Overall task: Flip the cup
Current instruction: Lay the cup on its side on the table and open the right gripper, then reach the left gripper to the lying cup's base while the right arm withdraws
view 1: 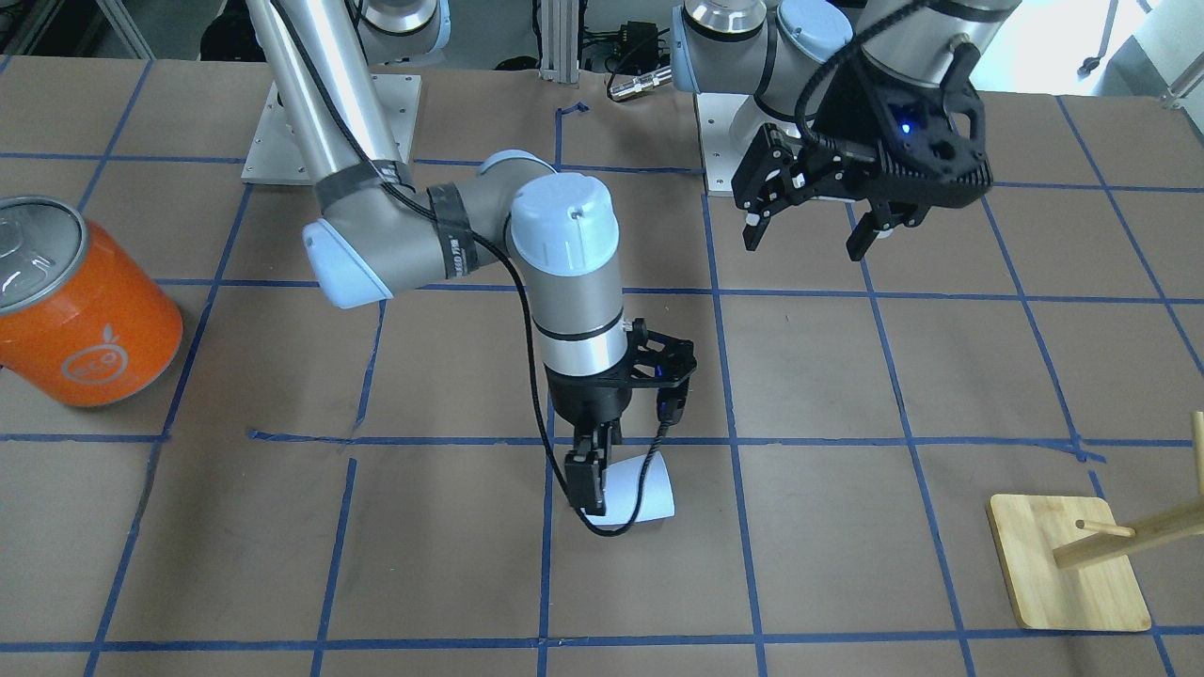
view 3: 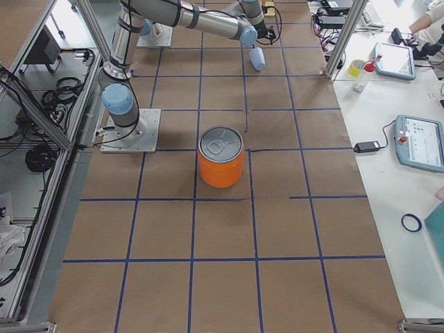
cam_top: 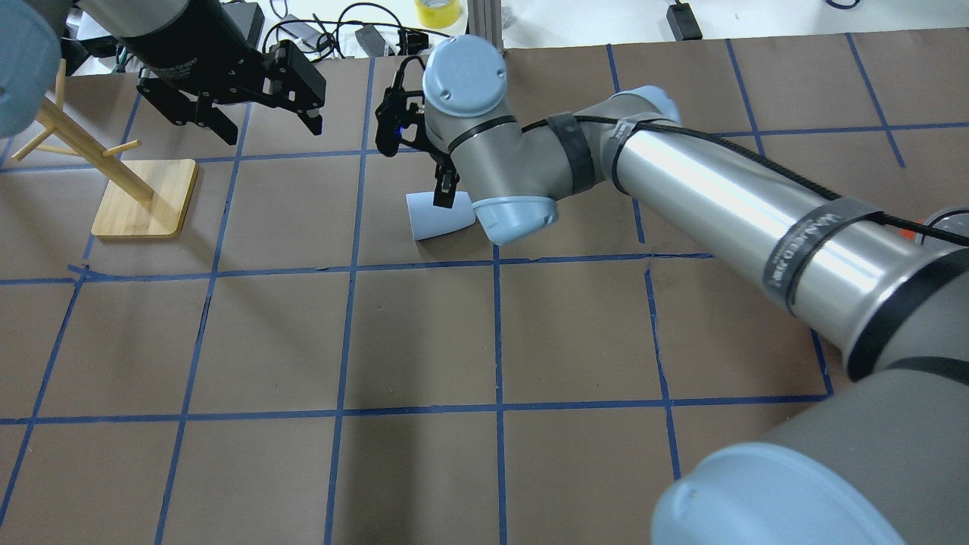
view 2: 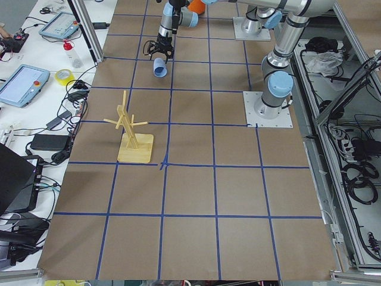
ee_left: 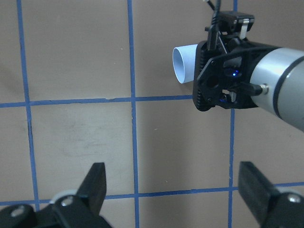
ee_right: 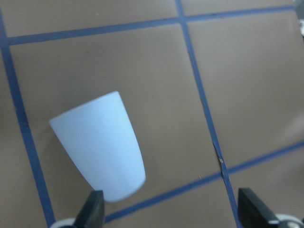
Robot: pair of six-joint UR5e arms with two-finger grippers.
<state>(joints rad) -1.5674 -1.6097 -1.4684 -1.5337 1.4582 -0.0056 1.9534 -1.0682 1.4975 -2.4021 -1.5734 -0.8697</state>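
Cup (view 1: pixel 657 496) is lying on its side on the brown table (view 1: pixel 847 376), a bit toward your edge from the middle. Its rim points to the robot's left and its narrow base to the robot's right. Nearest you, over on the robot's left, you've got the wooden rack (view 1: pixel 1063 564), well apart from the cup. The right gripper (ee_right: pixel 173 211) is down low right over the cup with its fingers spread wide, holding nothing. The cup's base sits just by one finger (ee_right: pixel 95 209), not in between the two, and you can't tell if they touch. Further back on the robot's right the orange can (view 1: pixel 89 320) stands well away. The left gripper (view 1: pixel 807 243) hangs high above the table, fingers wide apart and empty.
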